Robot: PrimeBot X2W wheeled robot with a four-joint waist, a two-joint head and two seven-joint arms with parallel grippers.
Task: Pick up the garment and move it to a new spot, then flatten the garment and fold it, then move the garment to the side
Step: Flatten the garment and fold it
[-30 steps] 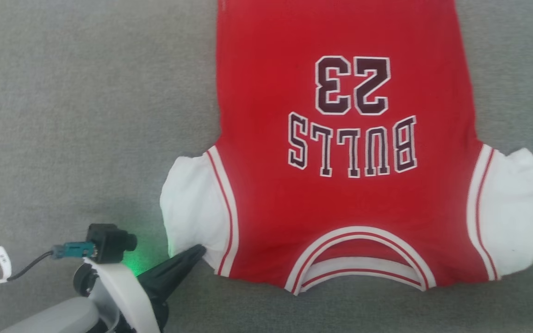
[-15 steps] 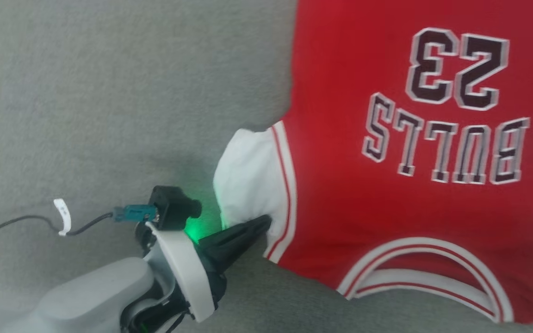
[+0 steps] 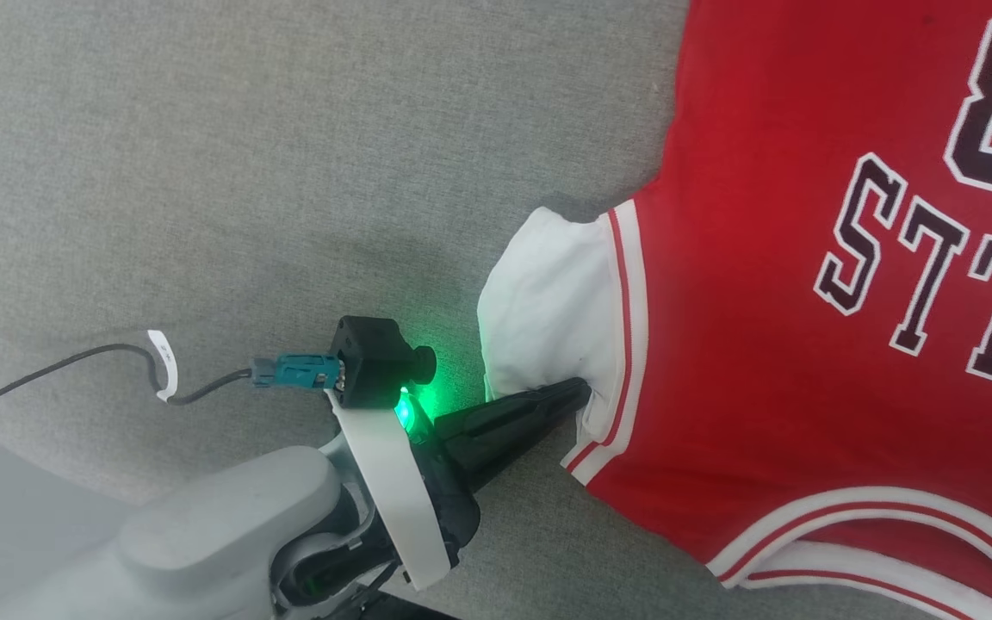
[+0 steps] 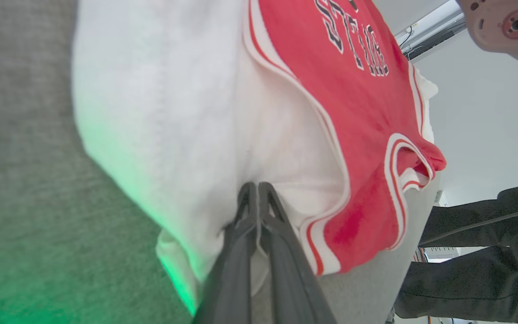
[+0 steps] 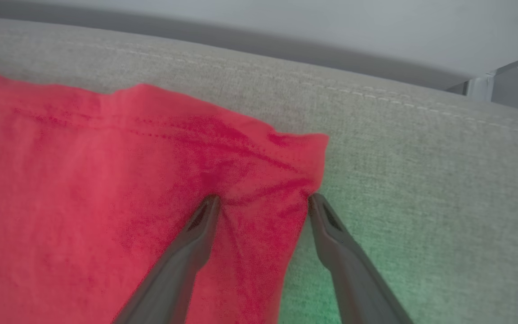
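Here's the left gripper [image 3: 576, 393] clamped tight on the white sleeve [image 3: 548, 293] of the red jersey-style shirt [image 3: 763, 344], right gripper [image 5: 263, 198] jaws gaping astride the far hem corner [image 5: 304, 153], the shirt's length lying between them.

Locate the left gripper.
Head view, lower middle: the left gripper is shut on the white sleeve of the red jersey, beside its striped seam trim, with grey upholstery to its left.

Head view looks steeply down on the shirt [image 3: 763, 344]; wrist views skim it close (opposite ends), left sharing the sleeve [image 4: 164, 103].
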